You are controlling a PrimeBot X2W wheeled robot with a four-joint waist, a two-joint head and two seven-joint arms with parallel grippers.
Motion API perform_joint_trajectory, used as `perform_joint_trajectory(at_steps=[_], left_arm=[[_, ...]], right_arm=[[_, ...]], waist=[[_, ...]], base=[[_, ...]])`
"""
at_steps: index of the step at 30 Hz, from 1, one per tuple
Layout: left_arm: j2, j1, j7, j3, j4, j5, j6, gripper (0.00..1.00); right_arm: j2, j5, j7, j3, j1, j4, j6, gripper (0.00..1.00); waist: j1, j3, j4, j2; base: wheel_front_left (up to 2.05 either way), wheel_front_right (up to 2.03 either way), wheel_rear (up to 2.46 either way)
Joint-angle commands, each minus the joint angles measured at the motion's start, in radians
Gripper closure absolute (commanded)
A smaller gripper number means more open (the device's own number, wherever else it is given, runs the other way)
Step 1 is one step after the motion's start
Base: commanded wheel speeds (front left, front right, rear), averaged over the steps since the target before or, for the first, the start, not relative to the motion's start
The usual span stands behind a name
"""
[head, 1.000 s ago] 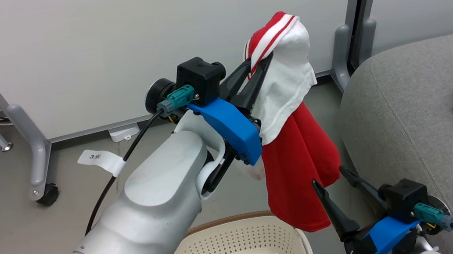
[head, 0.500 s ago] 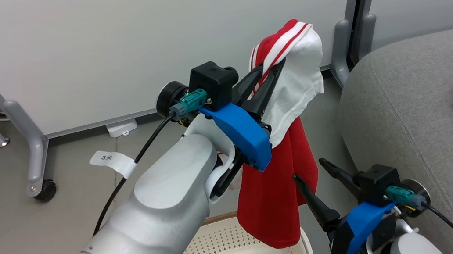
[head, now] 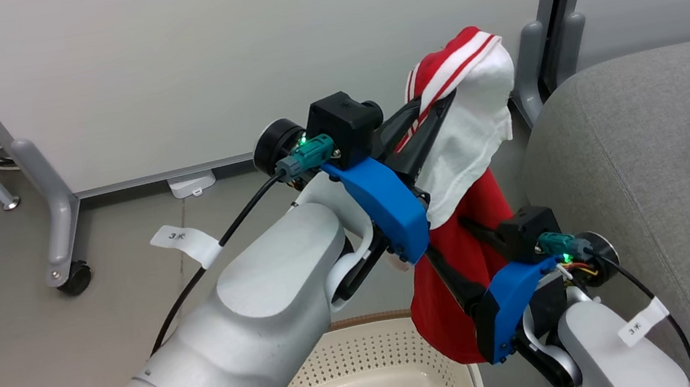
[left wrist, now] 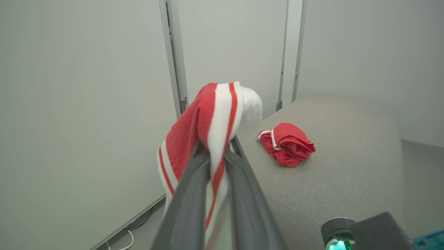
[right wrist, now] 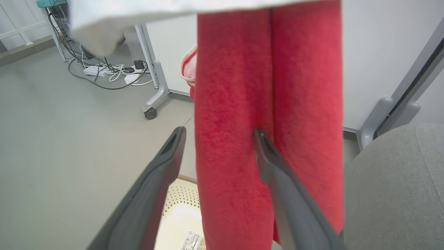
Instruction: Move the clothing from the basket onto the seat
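1. Head view: the left gripper [head: 434,107] pinches the red garment [head: 476,114] high above the basket [head: 369,365], so it hangs clear beside the seat [head: 638,166].
2. Left wrist view: its jaws clamp the striped band; a second garment [left wrist: 288,142] lies on the seat.
3. Right wrist view: the right gripper [right wrist: 218,133] gapes around the hanging cloth, probably to steady it.

Fig.: sofa [head: 642,192] top bare betw. near corner & crumpled red garment [left wrist: 287,144]: free room for my L gripper [left wrist: 218,144]. Obstacles: panel post [head: 533,66] beside that corner; hanging garment [right wrist: 236,104] fills gap betw. my R gripper's [right wrist: 218,135] spread fingers.
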Motion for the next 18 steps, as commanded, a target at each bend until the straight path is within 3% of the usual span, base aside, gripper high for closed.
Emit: perform_joint_trajectory(at_steps=[1,9,18], left_arm=[[-0.001,-0.011,-0.005,-0.006,-0.004,-0.007,-0.001,1.00],[-0.005,-0.011,-0.005,-0.040,-0.009,-0.027,-0.001,1.00],[-0.007,-0.018,-0.005,-0.070,-0.020,-0.052,-0.001,1.00]], right_arm=[[-0.002,-0.011,-0.008,0.004,-0.030,0.028,0.000,0.00],[-0.002,-0.011,-0.033,-0.001,-0.102,0.155,0.000,0.00],[-0.002,0.052,-0.045,0.067,-0.168,0.269,0.000,0.00]], waist=[[-0.0001,0.000,0.003,-0.0001],[-0.0001,-0.007,0.008,-0.0001],[-0.0001,-0.016,0.005,-0.0001]], base=[[0.00,0.00,0.00],[0.00,0.00,0.00],[0.00,0.00,0.00]])
